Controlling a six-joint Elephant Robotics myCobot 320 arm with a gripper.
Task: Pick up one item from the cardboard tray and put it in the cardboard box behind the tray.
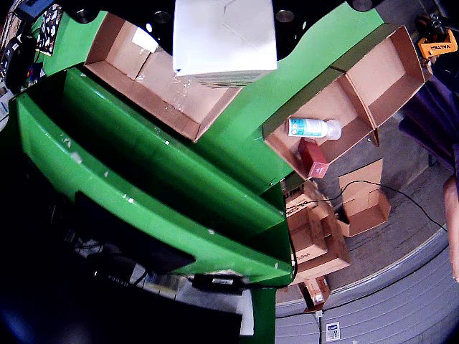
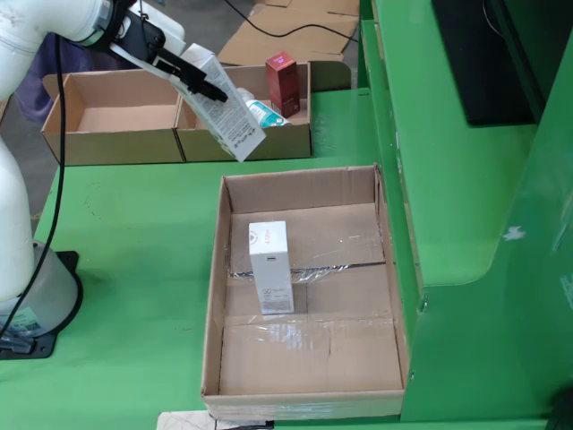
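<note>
Fixed view: cardboard tray (image 2: pixel 392 269) nearest, one white carton (image 2: pixel 269 266) standing left of its centre. At 11 o'clock, gripper (image 2: pixel 199 82) clamped on a white box (image 2: pixel 226 109), held tilted above the cardboard box (image 2: pixel 125 143). Bottle (image 2: pixel 262 112) and red carton (image 2: pixel 283 82) inside its right compartment; bottle partly hidden, probably lying flat.

My arm (image 2: pixel 27 54) is glossy white with rounded segments, a black cable (image 2: pixel 49 179) trailing alongside, a grey round base (image 2: pixel 40 296), and a black gripper (image 2: pixel 183 76).
</note>
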